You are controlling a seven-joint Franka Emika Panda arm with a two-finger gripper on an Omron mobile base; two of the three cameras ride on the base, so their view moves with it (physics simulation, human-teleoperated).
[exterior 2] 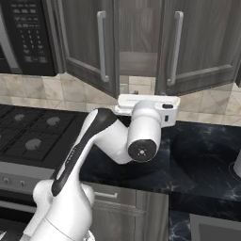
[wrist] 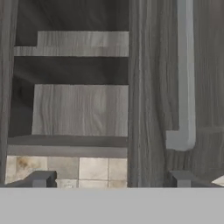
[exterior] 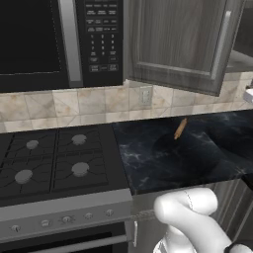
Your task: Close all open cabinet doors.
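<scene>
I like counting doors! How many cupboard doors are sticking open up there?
2. The left cabinet door swings out beside the microwave; the right cabinet door swings out next to it, with open shelves between them. More doors could be outside the pictures.

Doors (exterior 2: 89, 42): dark grey-brown wood grain, matt; handles (exterior 2: 101, 44) smooth silver metal (satin sheen). Counter (exterior: 173, 153): glossy black marble, white veins. Backsplash (exterior: 74, 106): beige stone tile. Microwave (exterior: 29, 39): glossy black glass. Arm (exterior 2: 108, 136): smooth white plastic.
</scene>
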